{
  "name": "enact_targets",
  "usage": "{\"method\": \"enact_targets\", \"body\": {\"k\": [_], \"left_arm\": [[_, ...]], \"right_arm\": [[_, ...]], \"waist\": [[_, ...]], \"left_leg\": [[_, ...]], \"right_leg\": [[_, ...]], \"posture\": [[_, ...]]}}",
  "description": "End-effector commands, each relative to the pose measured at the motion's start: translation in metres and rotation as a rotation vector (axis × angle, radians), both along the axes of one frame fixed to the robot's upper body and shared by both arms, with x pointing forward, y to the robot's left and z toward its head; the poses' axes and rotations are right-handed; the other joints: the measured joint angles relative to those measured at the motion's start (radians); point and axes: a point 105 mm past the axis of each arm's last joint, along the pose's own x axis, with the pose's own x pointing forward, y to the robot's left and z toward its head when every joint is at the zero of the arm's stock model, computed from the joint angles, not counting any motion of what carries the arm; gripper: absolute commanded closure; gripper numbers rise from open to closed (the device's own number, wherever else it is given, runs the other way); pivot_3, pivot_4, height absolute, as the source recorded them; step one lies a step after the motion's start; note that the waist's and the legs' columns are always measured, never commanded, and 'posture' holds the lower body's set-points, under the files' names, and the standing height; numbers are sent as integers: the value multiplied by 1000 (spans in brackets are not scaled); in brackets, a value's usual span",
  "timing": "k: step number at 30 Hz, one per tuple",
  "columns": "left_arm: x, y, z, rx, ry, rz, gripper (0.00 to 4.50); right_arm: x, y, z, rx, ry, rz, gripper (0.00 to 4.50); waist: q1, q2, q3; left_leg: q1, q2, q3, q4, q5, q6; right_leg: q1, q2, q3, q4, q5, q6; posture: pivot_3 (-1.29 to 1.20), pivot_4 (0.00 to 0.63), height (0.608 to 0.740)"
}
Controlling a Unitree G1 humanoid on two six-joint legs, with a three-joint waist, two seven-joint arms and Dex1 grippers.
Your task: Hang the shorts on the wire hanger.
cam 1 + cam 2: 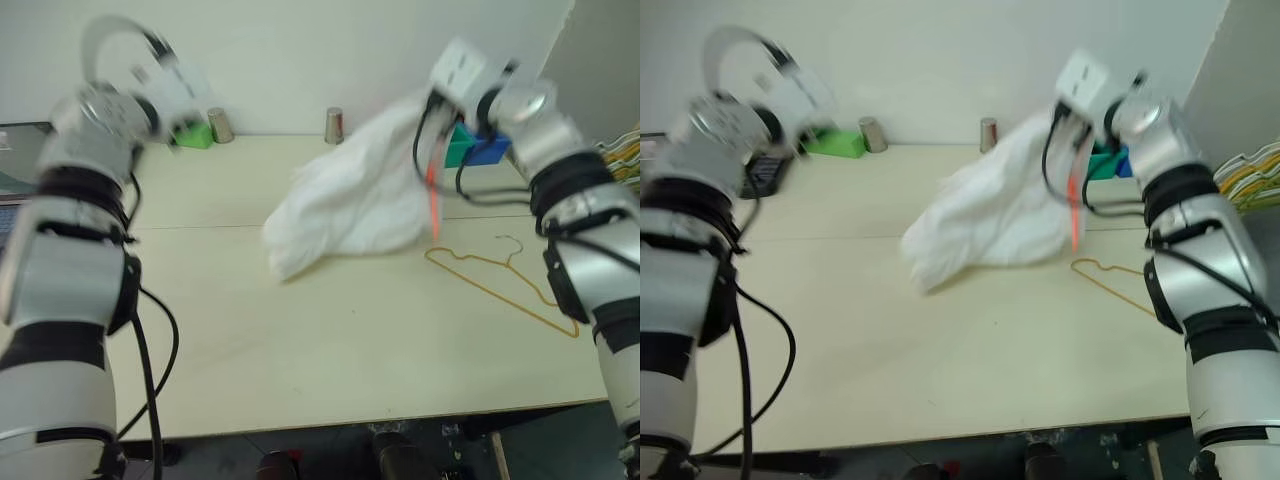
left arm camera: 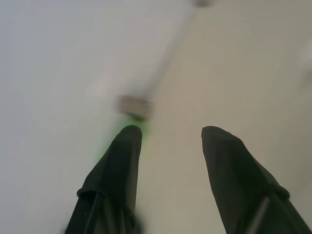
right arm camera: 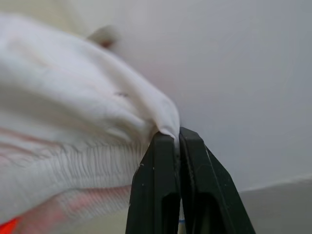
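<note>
Right wrist view shows the right gripper (image 3: 176,139) pinched on the shorts (image 1: 355,195), raised above the table (image 1: 300,350); the eye views show the wire hanger (image 1: 500,280) lying flat on the table, far from the empty, parted left gripper (image 2: 168,134).

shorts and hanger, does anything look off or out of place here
Nothing is damaged or spilled. The shorts hang bunched from one pinched edge in the right gripper, the far end slumped on the table. The wire hanger lies flat beside them. The left gripper is open, holding nothing.
</note>
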Motion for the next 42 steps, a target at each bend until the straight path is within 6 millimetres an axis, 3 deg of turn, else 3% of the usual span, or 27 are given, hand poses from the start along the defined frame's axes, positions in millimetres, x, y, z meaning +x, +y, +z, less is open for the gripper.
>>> {"method": "enact_targets", "body": {"k": [1, 3, 5, 9, 12, 17, 20, 22, 25, 28, 34, 37, 42], "left_arm": [[-17, 10, 39, 104, -168, 62, 2412], [-20, 11, 40, 171, -187, 66, 2412], [-18, 13, 28, 253, -153, 64, 2412], [-7, 23, -45, 234, 94, -27, 2412], [-10, 25, -121, 167, 366, -156, 2412], [-31, 19, -197, 43, 581, -299, 2412], [-47, 1, -219, -62, 669, -401, 2412], [-60, -11, -224, -149, 717, -469, 2412], [-79, -25, -228, -275, 801, -552, 1736], [-89, -33, -224, -335, 833, -598, 1153], [-104, -47, -208, -317, 918, -724, 40], [-115, -57, -205, -301, 1001, -810, 40], [-142, -69, -221, -214, 1215, -935, 40]], "right_arm": [[-8, 13, 25, -16, -203, 18, 4500], [-7, 22, 15, -36, -202, 56, 4500], [-3, 27, -6, -55, -146, 97, 4500], [6, 32, -91, -99, 150, 203, 4500], [-1, 33, -144, -159, 328, 302, 4500], [-25, 44, -184, -166, 510, 509, 4500], [-53, 51, -200, -245, 606, 656, 4500], [-73, 54, -207, -278, 655, 724, 4500], [-115, 61, -221, -352, 738, 862, 4500], [-145, 63, -231, -400, 802, 925, 4500], [-208, 39, -256, -540, 1007, 1019, 4500], [-218, 30, -258, -548, 1066, 1016, 4500], [-224, 24, -260, -509, 1142, 995, 4500]], "waist": [[-5, 2, -1], [-9, 2, -1], [-9, 2, -1], [-2, 2, -1], [0, 3, -1], [-4, 2, 0], [-4, 2, 0], [-3, 2, 0], [0, 2, 0], [3, 2, 0], [16, 2, 0], [20, 2, 0], [19, 2, 0]], "left_leg": [[1, -1, 4, 0, 0, 0], [2, -3, 14, -6, 0, 0], [3, -2, 21, -15, 0, 0], [11, -4, 22, -12, 0, 0], [32, -5, 21, -11, -2, 4], [33, -4, 17, 2, -1, 6], [36, -4, 17, 4, -1, 6], [35, -3, 14, 4, -1, 6], [34, -2, 10, 4, -1, 6], [34, -2, 7, 5, -1, 6], [39, 0, 6, 5, -1, 6], [40, 0, 7, 5, -1, 6], [42, 1, 7, 4, -1, 6]], "right_leg": [[1, -2, -1, -1, -2, 1], [-1, -2, 1, -3, -6, -1], [-2, -4, 0, -4, -6, 0], [7, -4, 0, 2, -4, 2], [30, -4, 0, 1, -4, 4], [35, -2, 0, 7, -1, 6], [37, -2, 0, 11, -1, 6], [37, -1, -2, 12, -1, 6], [37, 0, -6, 12, -1, 6], [38, 1, -8, 12, -1, 6], [43, 4, -8, 11, -4, 8], [43, 4, -7, 10, -5, 7], [44, 6, -7, 10, -7, 4]], "posture": [[4, 0, 740], [29, 0, 740], [36, 8, 740], [41, 22, 740], [40, 36, 740], [31, 47, 740], [29, 47, 740], [19, 47, 740], [7, 46, 740], [7, 46, 740], [0, 47, 740], [-19, 45, 740], [-52, 40, 740]]}}
